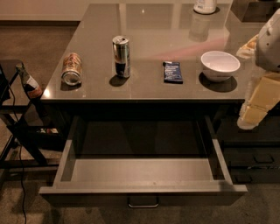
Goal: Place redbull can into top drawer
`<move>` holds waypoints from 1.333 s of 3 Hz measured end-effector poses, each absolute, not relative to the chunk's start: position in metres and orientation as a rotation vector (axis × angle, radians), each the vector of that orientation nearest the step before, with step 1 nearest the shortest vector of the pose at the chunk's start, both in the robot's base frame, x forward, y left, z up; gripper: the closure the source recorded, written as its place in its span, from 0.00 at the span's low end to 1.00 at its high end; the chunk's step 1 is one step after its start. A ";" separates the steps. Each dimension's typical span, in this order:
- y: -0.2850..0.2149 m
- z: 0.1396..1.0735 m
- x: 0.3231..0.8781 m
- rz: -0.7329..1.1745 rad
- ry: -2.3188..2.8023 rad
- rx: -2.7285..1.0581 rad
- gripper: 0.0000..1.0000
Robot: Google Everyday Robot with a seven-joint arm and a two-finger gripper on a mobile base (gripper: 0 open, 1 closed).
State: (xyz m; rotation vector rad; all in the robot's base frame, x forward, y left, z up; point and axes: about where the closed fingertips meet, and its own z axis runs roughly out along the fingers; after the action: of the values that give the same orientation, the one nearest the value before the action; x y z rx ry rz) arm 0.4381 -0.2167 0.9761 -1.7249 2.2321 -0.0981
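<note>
The redbull can (121, 56), slim, silver and dark blue, stands upright on the grey counter (153, 26) near its front edge, left of centre. The top drawer (65, 166) is pulled out wide open below the counter; its inside looks empty, and its small metal handle (143, 202) faces me. My gripper (250, 114) hangs at the right edge of the view, beside the counter's front right corner and above the drawer's right side, far to the right of the can. It holds nothing that I can see.
An orange-brown can (71, 68) lies on its side left of the redbull can. A dark blue packet (173, 71) and a white bowl (220, 64) sit to the right. A bottle (204, 5) stands at the back. Dark drawers (253, 159) are lower right; a black stand (17, 127) is left.
</note>
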 end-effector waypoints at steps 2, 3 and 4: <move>-0.213 0.978 0.443 -0.084 2.219 -1.694 0.00; -0.197 0.976 0.472 -0.023 2.199 -1.603 0.00; -0.177 0.971 0.505 0.034 2.198 -1.549 0.00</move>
State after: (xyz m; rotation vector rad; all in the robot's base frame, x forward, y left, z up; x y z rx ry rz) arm 0.5050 -0.1770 0.9710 -1.5492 2.1983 0.0342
